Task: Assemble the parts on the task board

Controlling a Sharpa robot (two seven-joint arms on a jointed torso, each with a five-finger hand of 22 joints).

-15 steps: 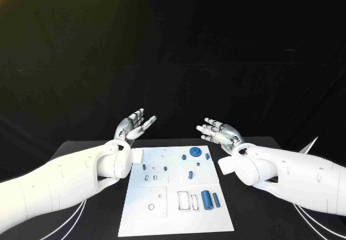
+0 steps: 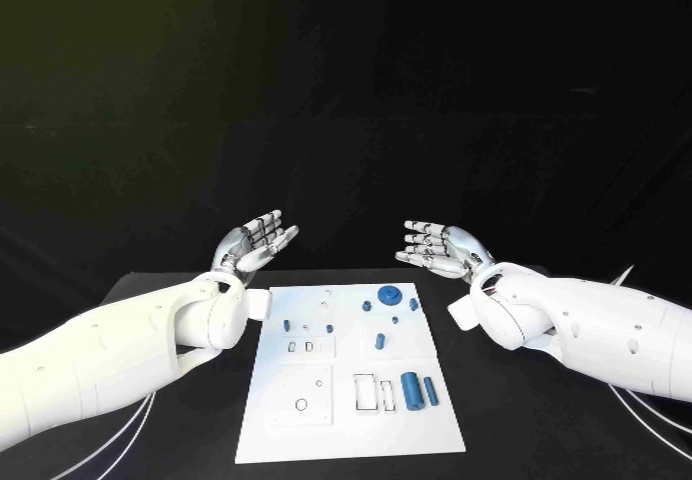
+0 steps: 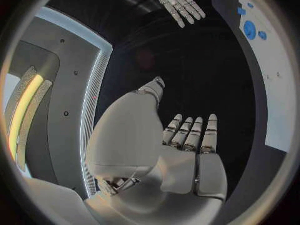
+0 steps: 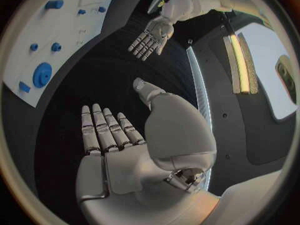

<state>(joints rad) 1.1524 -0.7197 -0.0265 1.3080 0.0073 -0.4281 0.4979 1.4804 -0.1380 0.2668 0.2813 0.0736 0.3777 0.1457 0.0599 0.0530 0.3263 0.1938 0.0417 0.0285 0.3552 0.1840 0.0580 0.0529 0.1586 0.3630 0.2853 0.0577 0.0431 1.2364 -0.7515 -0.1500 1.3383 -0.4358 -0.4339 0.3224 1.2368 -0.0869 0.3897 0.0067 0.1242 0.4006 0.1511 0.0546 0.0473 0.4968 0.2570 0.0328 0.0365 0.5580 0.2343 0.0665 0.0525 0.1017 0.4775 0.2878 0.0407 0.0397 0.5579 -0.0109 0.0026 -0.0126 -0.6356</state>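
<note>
Hands both raised past the far edge of the task board point(image 2: 351, 420), palms up, fingers extended and together, holding nothing. Left hand point(image 2: 254, 243) sits off the board's far-left corner, right hand point(image 2: 440, 249) off its far-right corner; neither touches the board or any part.

Task board lies flat mid-desk point(image 2: 173, 290), between the two forearms. On it:
- round blue disc part point(image 2: 389, 294) near the far edge, closest part to the right hand, still clearly apart from it
- small blue parts point(image 2: 379, 340) scattered across the far half, some toward the left side point(image 2: 289, 324)
- two blue cylinders point(image 2: 420, 390) lying side by side near the right edge, nearer half, beside rectangular cutouts point(image 2: 369, 393)
- oval ring outline point(image 2: 302, 405) on the left nearer section

Left wrist view: own left hand point(image 3: 187, 150) with fingers extended and together over dark desk, right hand point(image 3: 178, 2) visible across, blue disc point(image 3: 250, 29) on the board at the rim. Right wrist view: own right hand point(image 4: 119, 145) likewise empty, left hand point(image 4: 152, 37) opposite, disc point(image 4: 42, 75) on the board off to the side.
</note>
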